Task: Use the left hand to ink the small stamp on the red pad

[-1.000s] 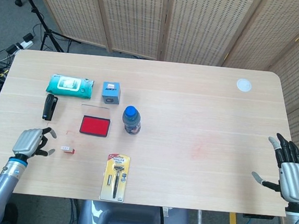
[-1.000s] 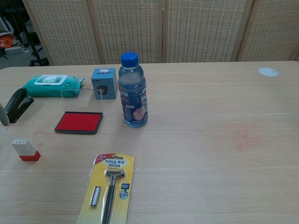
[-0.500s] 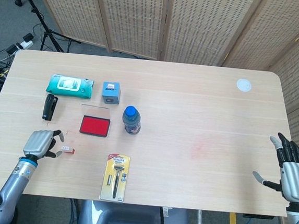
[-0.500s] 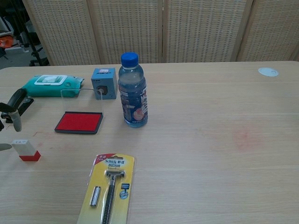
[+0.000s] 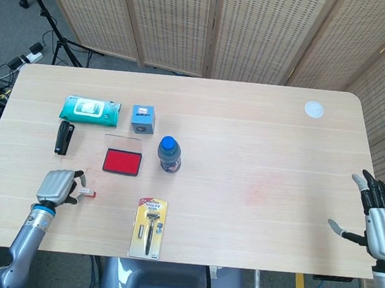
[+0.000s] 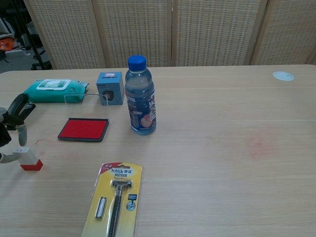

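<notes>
You are working the grasp step: your left hand [image 5: 56, 186] is sitting at the near left edge, fingers apart and closing around the small stamp [image 6: 28, 158], one fingertip touching its top; nothing is lifted yet. Your right hand [image 5: 379, 230] is hanging open off the near right corner. Next you are needing a firm pinch, a lift, then a short carry away from you and rightward to the red pad [image 5: 122, 161]. Counting outward: one razor pack [image 5: 149, 227], one stamp, one pad, one bottle [image 5: 168, 154], one stapler [image 5: 63, 137], one blue box [image 5: 142, 118], one wipes pack [image 5: 90, 110].
</notes>
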You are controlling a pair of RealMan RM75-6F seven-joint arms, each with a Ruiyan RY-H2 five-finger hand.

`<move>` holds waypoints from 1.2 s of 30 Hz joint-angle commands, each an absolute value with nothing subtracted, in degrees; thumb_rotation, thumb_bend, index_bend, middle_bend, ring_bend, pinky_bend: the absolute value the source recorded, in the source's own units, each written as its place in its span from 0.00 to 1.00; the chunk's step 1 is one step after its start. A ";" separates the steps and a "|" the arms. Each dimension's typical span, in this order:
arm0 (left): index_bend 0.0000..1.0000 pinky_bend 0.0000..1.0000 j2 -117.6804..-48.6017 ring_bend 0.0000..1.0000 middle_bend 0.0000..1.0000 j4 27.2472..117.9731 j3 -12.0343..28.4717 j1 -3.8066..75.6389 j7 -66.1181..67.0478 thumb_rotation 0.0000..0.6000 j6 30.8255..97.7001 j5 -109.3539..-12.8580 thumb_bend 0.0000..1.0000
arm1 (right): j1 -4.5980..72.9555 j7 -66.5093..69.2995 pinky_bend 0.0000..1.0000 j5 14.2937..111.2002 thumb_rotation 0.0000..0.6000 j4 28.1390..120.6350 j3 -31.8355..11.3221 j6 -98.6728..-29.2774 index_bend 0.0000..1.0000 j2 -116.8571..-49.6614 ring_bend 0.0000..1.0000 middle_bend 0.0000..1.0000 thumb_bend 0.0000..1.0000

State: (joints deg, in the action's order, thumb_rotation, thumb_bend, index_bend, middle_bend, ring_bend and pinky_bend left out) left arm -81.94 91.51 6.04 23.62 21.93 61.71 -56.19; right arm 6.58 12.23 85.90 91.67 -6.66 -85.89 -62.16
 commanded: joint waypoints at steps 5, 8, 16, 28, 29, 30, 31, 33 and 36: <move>0.56 0.93 -82.80 1.00 1.00 90.68 6.12 23.98 22.58 1.00 61.96 -54.91 0.26 | 6.63 12.82 0.00 85.85 1.00 91.70 -6.73 -85.76 0.00 -61.93 0.00 0.00 0.00; 0.57 0.93 -83.02 1.00 1.00 90.40 6.01 24.07 22.56 1.00 61.90 -54.78 0.26 | 6.67 12.86 0.00 85.80 1.00 91.68 -6.75 -85.66 0.00 -61.94 0.00 0.00 0.00; 0.60 0.93 -82.83 1.00 1.00 90.79 5.70 24.21 22.81 1.00 62.16 -54.86 0.32 | 6.74 13.00 0.00 85.72 1.00 91.72 -6.76 -85.48 0.00 -61.92 0.00 0.00 0.00; 0.61 0.93 -82.47 1.00 1.00 91.58 5.68 24.47 23.52 1.00 62.95 -54.79 0.35 | 6.80 13.25 0.00 85.71 1.00 91.79 -6.80 -85.40 0.00 -61.79 0.00 0.00 0.00; 0.61 0.93 -82.28 1.00 1.00 91.73 5.82 24.54 23.48 1.00 63.05 -54.87 0.35 | 6.81 13.23 0.00 85.68 1.00 91.79 -6.82 -85.38 0.00 -61.80 0.00 0.00 0.00; 0.61 0.93 -82.03 1.00 1.00 91.94 6.02 24.64 23.46 1.00 63.14 -54.92 0.35 | 6.83 13.18 0.00 85.67 1.00 91.79 -6.81 -85.34 0.00 -61.83 0.00 0.00 0.00; 0.61 0.93 -81.46 1.00 1.00 92.45 6.46 24.84 23.43 1.00 63.23 -54.87 0.35 | 6.85 13.12 0.00 85.64 1.00 91.76 -6.80 -85.28 0.00 -61.86 0.00 0.00 0.00; 0.62 0.93 -80.35 1.00 1.00 93.61 7.53 25.23 22.97 1.00 63.23 -54.61 0.35 | 6.89 12.99 0.00 85.66 1.00 91.72 -6.76 -85.18 0.00 -61.92 0.00 0.00 0.00; 0.62 0.93 -77.32 1.00 1.00 96.60 10.41 26.32 20.54 1.00 61.52 -53.05 0.35 | 7.04 12.56 0.00 85.66 1.00 91.67 -6.70 -84.92 0.00 -62.13 0.00 0.00 0.00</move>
State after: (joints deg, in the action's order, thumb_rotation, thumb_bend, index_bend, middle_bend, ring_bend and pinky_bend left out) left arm -78.91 95.07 8.87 25.60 21.89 62.51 -53.99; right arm 7.01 12.59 85.66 91.68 -6.71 -84.95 -62.09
